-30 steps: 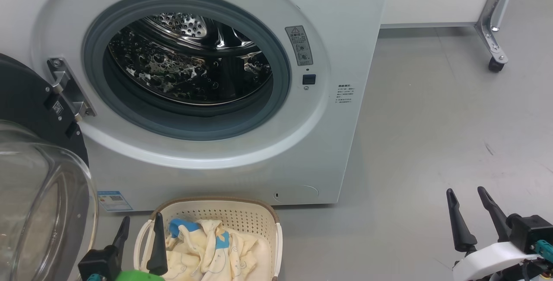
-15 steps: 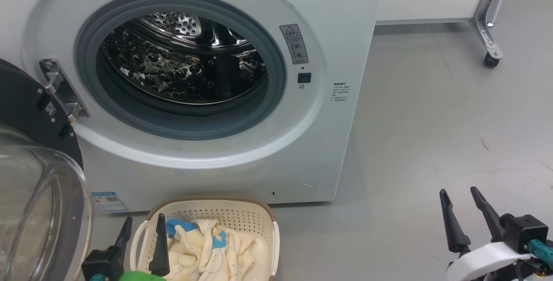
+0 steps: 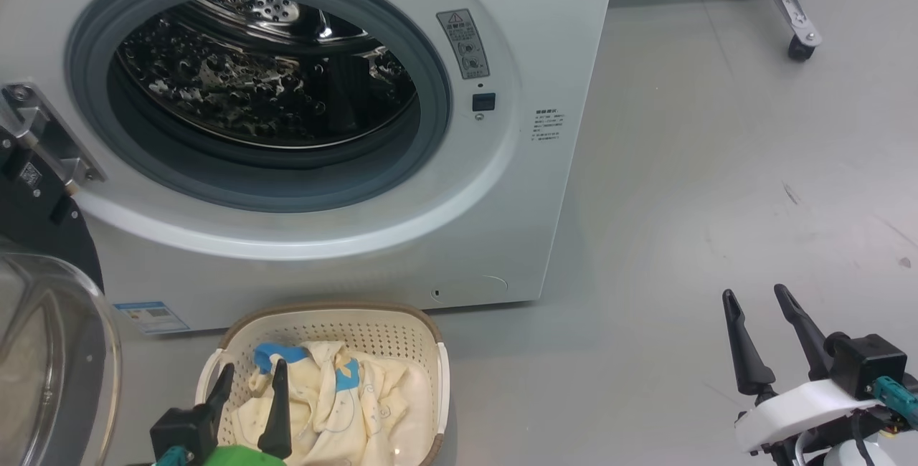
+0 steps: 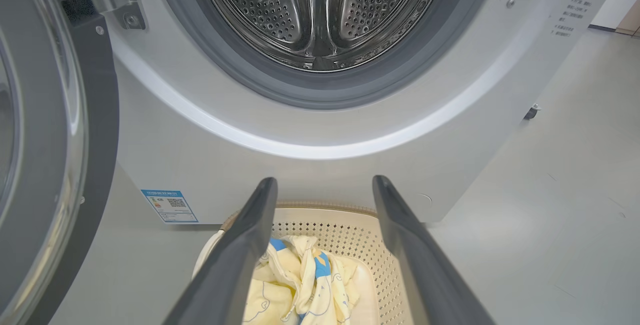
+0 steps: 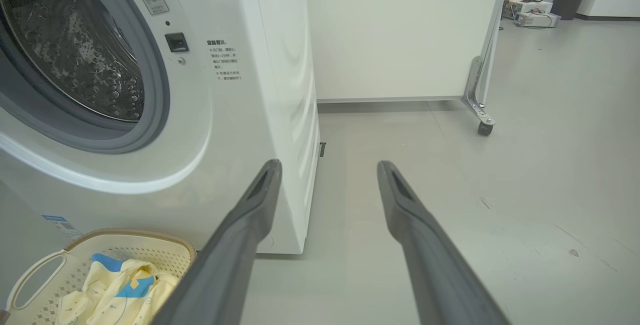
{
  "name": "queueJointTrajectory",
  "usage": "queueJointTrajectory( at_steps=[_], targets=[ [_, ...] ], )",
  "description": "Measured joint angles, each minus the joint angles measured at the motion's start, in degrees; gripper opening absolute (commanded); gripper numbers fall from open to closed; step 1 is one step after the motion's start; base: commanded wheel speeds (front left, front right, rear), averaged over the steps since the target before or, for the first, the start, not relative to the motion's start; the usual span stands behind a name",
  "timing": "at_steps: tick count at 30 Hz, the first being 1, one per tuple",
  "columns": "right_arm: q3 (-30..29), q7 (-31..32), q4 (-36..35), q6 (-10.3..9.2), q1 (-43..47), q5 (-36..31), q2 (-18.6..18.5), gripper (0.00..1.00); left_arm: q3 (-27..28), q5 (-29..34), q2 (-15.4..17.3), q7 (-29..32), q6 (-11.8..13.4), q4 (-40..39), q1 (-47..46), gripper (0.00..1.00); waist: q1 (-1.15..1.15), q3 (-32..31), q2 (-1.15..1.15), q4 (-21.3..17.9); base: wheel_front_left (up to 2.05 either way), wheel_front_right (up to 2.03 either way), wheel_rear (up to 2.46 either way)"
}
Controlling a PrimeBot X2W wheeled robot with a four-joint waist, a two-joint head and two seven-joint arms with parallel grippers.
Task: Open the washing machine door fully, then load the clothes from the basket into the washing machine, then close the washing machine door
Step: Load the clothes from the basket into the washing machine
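You've got the washing machine (image 3: 552, 36) at 11 o'clock, its washing machine door (image 3: 43, 236) standing open at 8. The floor (image 3: 681, 201) gives room from 1 to 4. The basket (image 3: 323, 307) sits at 6, just before the machine, with the clothes (image 3: 344, 401) piled inside. The left claw (image 3: 254, 365) is wide above the clothes. The right claw (image 3: 754, 291) is wide at 4, above the floor.

One washing machine (image 3: 559, 43) counted, fitted with one washing machine door (image 3: 36, 236) and one metal hinge (image 3: 50, 143). One basket (image 3: 373, 333) recorded. Clothes (image 3: 344, 401): one pile, number of garments not discernible. Two stickers noted on the machine front: one blue label (image 3: 150, 317), one grey warning label (image 3: 462, 43). Two grippers logged, left gripper (image 3: 254, 365) and right gripper (image 3: 754, 291), two fingers each. One caster wheel (image 3: 797, 50) seen.
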Motion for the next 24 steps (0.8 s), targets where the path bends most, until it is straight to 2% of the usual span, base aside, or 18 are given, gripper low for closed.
queueJointTrajectory(
  at_steps=[12, 24],
  targets=[
    [1.38, -0.01, -1.30, 0.00, -5.36, 0.11, -0.04, 1.00, 0.02, 0.47, 0.00, 3.35, 0.00, 1.94, -5.27, 1.00, 0.00, 6.45, 0.00, -2.96, 0.00, 0.00, 0.00],
    [1.75, -0.01, -1.26, 0.00, -8.92, 0.60, 0.02, 1.00, 2.34, -1.16, 0.01, 7.62, 0.83, 7.80, -9.24, 1.00, 0.00, 11.95, 0.00, -6.73, 0.00, 0.00, 0.00]
  ],
)
